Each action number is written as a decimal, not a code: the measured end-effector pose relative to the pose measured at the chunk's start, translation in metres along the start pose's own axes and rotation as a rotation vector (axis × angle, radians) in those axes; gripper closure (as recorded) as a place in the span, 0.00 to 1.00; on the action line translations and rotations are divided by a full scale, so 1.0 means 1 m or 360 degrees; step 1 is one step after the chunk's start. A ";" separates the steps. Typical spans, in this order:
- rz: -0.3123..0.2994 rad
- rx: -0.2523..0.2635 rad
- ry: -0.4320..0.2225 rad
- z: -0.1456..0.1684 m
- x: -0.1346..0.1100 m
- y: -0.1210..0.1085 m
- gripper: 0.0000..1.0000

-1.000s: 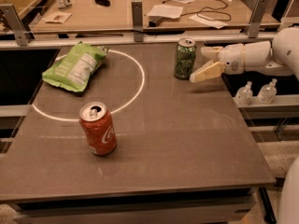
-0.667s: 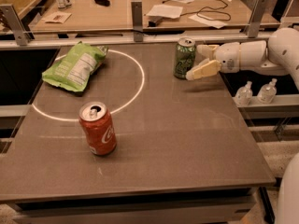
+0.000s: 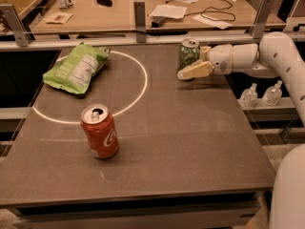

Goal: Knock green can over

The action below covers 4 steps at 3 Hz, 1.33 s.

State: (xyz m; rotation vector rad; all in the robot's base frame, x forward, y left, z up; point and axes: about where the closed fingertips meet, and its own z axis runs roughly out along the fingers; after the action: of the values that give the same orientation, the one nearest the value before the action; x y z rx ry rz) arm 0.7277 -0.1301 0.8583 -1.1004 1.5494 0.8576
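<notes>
Chip bag (image 3: pixel 74 70): lies flat at the far left of the table (image 3: pixel 190 147), partly across the white ring (image 3: pixel 144 82); well away from the work and not in the way.
Red can (image 3: pixel 100 131): stands upright near the front, just outside the ring; a decoy to leave alone.
Green can (image 3: pixel 188 55): stands upright at the far right of the table, outside the ring, near the back edge, silver top showing.
Gripper (image 3: pixel 193 70): comes in level from the right, low against the green can's near side and seemingly touching it. It is still mostly open; whether it is closing cannot be told.
Arm (image 3: pixel 248 58): reaches sideways over the right table edge, probably kept low so the grip lands on the can's side.
Bottles (image 3: pixel 261 95): two small clear ones sit on a ledge past the right edge, under the arm.
Step in hand: likely a sideways grasp of the can; it is not yet gripped.
Risk: a grasp this low may slide the can instead of gripping it.
</notes>
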 end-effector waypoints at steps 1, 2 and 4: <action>-0.0006 -0.0026 -0.0031 0.007 0.000 0.000 0.39; -0.0018 -0.0039 -0.0042 0.011 0.001 0.002 0.63; -0.0163 -0.0010 0.0074 0.000 -0.019 0.011 1.00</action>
State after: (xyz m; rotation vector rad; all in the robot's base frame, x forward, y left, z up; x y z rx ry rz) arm 0.7187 -0.1224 0.8769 -1.2011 1.5155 0.7730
